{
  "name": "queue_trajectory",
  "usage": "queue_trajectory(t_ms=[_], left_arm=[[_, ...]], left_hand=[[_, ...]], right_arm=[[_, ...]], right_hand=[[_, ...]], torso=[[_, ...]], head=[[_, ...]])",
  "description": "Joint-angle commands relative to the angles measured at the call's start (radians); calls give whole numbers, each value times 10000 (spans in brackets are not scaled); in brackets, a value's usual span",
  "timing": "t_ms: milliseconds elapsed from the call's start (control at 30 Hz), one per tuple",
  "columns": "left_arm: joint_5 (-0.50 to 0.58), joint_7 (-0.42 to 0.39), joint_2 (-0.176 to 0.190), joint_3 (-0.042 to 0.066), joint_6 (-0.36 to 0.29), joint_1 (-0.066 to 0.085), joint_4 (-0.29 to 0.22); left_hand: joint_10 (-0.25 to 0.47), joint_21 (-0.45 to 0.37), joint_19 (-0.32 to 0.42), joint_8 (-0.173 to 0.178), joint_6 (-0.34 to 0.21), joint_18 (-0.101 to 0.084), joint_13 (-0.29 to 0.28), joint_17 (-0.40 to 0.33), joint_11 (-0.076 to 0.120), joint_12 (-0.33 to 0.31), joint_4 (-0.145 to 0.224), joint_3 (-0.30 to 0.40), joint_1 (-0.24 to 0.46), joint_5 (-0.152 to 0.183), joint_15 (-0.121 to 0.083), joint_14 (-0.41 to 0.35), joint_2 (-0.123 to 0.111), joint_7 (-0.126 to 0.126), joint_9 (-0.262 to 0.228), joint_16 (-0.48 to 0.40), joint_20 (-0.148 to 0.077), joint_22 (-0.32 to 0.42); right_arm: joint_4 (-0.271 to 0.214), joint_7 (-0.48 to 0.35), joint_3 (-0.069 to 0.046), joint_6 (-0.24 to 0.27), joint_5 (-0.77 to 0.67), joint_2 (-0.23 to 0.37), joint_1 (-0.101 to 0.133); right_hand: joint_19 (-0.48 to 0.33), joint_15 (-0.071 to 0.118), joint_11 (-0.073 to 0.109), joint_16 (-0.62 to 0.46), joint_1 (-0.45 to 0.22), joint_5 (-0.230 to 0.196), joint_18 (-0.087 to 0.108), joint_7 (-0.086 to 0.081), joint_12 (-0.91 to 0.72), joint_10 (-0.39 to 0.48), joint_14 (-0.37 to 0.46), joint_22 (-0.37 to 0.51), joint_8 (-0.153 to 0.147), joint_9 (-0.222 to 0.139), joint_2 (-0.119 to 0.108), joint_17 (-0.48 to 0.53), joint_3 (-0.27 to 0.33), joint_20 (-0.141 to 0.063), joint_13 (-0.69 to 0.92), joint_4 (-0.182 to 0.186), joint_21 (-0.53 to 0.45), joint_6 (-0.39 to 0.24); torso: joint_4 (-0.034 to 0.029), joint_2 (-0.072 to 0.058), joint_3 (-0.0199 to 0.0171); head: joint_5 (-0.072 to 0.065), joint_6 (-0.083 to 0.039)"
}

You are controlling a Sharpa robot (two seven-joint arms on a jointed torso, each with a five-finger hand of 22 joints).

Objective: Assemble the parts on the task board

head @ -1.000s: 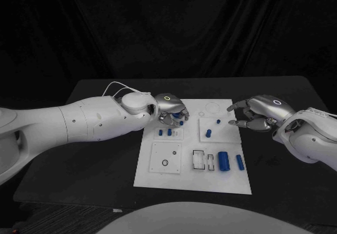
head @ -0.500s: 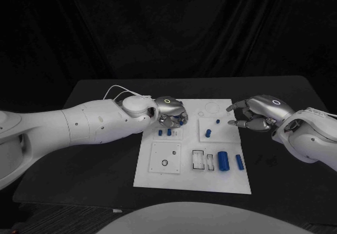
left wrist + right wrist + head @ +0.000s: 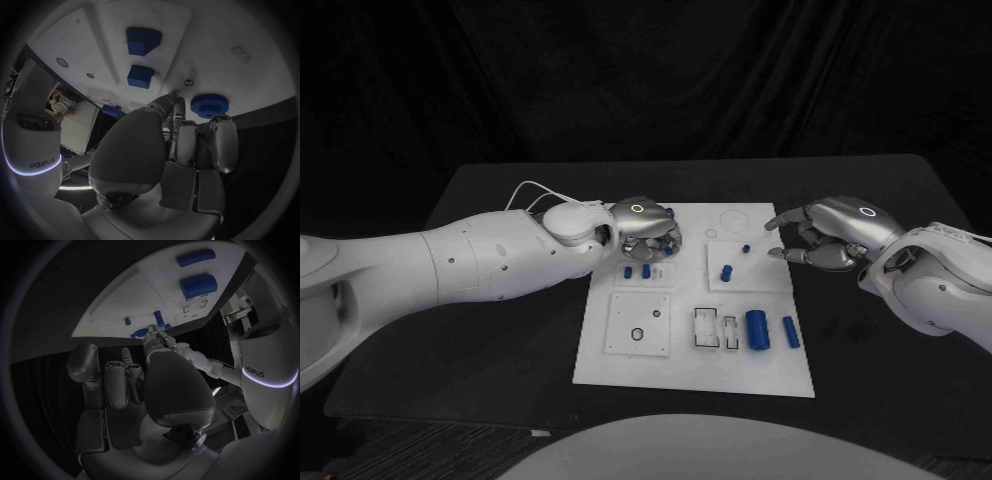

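Task board: a white task board (image 3: pixel 694 372) is seen lying flat in the middle of the black tabletop (image 3: pixel 473 330), between the two arms.
Parts: two small blue blocks (image 3: pixel 638 271) are seen side by side on the board's upper left panel; a blue peg (image 3: pixel 727 271) and a smaller blue piece (image 3: pixel 747 248) are seen on the upper right panel; a thick blue cylinder (image 3: pixel 759 330) and a slimmer one (image 3: pixel 792 332) lie near the board's right edge.
Left hand: the left hand (image 3: pixel 646 226) is held over the board's upper left corner, its fingers (image 3: pixel 215 140) curled downward close together; in the left wrist view a blue toothed disc (image 3: pixel 209 104) lies at the fingertips, but whether it is gripped or merely touched cannot be told.
Right hand: the right hand (image 3: pixel 822 236) is held just beside the board's right edge, fingers bent and apart, nothing seen between them.
Hidden: the board's corner under the left hand is covered in the head view; the rectangular slots (image 3: pixel 715 328) and the small ring (image 3: pixel 639 334) on the lower panels are too small to make out in detail.
Around: a thin white cable (image 3: pixel 538 185) is seen looping over the left wrist; a dark curtain hangs behind the tabletop.
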State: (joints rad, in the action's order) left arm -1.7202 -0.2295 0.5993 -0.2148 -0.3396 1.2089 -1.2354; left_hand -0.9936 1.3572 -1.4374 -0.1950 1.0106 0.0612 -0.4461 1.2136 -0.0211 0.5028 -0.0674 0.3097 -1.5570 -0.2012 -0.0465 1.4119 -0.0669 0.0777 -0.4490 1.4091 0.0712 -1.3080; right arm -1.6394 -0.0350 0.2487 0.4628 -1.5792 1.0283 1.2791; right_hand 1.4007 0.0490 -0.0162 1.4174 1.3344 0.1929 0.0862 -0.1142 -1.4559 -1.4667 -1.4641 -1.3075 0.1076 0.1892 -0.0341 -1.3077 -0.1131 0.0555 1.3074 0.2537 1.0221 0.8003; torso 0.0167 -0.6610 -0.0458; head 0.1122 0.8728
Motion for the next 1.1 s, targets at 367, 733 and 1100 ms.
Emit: queue_trajectory(t_ms=[367, 733, 1100], left_arm=[[-21, 379, 1140, 8, -371, 264, -1253], [-21, 687, 1748, 7, 114, 527, -1697], [-21, 888, 1903, 6, 296, 558, -1850]], left_hand=[[-606, -64, -18, 353, 450, -79, 675, -313, -40, -1003, -87, 136, 154, 118, 53, 45, -126, 99, 269, -188, -3, -1923], [-683, -127, 13, 418, 533, -67, 871, -396, -47, -1307, -125, 140, 215, 175, 49, 20, -156, 87, 309, -229, 5, -1907], [-730, -175, 38, 468, 557, -58, 990, -489, -46, -1488, -164, 130, 266, 256, 45, -22, -177, 80, 335, -277, 9, -1894]], right_arm=[[-4, 129, -6, 35, -4, 48, -44], [12, 184, -6, -61, -4, 65, -46], [27, 215, -6, -154, -4, 53, -55]], right_hand=[[57, 66, 46, -75, 68, 26, 155, -4, 11, -34, -690, -1100, 51, -16, 67, -1134, -53, -19, 1301, -11, -75, 64], [53, 65, 45, -91, 70, 20, 157, -5, 35, -14, -686, -1096, 50, -18, 69, -1119, -55, -19, 1274, -11, -91, 65], [46, 64, 43, -108, 73, 2, 161, -6, 78, 23, -681, -1089, 46, -21, 72, -1104, -57, -18, 1226, -11, -118, 65]], torso=[[-13, 9, -1], [-41, 27, -21], [-35, 5, 9]], head=[[93, -2], [76, -2], [126, -2]])
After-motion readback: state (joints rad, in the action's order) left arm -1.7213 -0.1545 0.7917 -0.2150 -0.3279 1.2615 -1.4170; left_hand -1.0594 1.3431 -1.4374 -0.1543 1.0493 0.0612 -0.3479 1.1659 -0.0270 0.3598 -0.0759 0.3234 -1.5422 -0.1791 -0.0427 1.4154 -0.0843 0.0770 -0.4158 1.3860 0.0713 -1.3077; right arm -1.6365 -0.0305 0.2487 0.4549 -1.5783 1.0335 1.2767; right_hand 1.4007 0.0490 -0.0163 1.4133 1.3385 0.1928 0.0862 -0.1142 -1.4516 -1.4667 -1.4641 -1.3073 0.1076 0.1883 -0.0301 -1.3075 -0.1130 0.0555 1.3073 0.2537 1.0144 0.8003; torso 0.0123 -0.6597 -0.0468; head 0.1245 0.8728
